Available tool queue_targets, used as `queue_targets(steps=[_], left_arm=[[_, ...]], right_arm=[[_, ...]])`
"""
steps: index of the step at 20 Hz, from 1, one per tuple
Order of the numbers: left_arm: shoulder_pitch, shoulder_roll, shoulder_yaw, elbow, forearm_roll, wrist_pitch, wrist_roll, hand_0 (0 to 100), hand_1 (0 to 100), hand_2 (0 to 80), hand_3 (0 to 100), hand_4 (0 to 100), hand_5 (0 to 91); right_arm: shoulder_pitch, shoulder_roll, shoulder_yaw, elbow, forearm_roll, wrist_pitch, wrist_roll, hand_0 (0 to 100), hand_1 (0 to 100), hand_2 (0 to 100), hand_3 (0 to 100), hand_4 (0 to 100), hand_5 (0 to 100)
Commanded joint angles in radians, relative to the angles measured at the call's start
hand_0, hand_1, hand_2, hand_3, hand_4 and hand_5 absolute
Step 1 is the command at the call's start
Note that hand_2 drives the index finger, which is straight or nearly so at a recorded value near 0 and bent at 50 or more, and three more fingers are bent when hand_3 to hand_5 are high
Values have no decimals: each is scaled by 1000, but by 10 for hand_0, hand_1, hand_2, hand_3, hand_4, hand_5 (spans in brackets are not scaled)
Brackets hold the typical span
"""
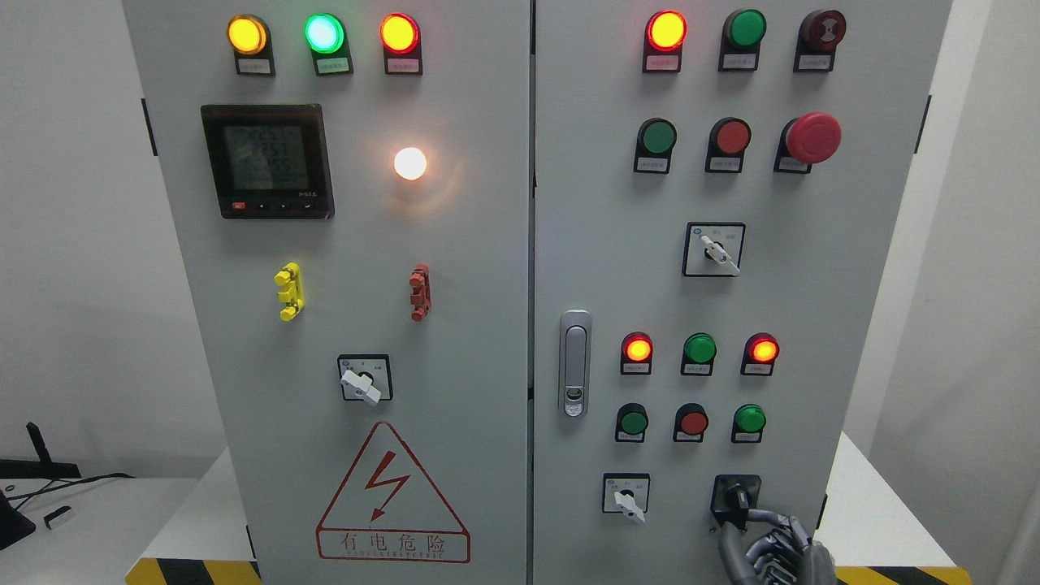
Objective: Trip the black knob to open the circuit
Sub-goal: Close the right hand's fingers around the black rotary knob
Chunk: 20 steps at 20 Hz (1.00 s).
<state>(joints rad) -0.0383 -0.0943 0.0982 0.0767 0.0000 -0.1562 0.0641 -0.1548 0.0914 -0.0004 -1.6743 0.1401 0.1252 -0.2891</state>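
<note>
**right hand at the black knob, lower right of the cabinet**

at the bottom edge, right of centre, the right hand [768,543] rises into view, its grey fingers [756,516] curled up to the black knob [736,497] and touching it; whether they fully clasp it cannot be told. the knob sits in a black square plate at the lower right of the right door [812,309]. just left of it is a white selector switch [626,496]. above stand rows of red and green lamps, a red mushroom button [812,136], and, on the left door [471,341], a meter display [266,160] and a warning triangle [392,496].
</note>
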Motion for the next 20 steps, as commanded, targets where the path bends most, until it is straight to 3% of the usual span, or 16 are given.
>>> queue_targets(steps=[1, 20], left_arm=[[0, -1, 0, 0, 5, 0, 0, 120, 389, 0, 0, 0, 0], [0, 1, 0, 0, 5, 0, 0, 120, 389, 0, 0, 0, 0]], right_arm=[[0, 7, -17, 2, -2, 4, 2, 391, 751, 471, 851, 903, 1000], [-14, 10, -6, 8, -20, 5, 2, 392, 742, 479, 853, 906, 1000]])
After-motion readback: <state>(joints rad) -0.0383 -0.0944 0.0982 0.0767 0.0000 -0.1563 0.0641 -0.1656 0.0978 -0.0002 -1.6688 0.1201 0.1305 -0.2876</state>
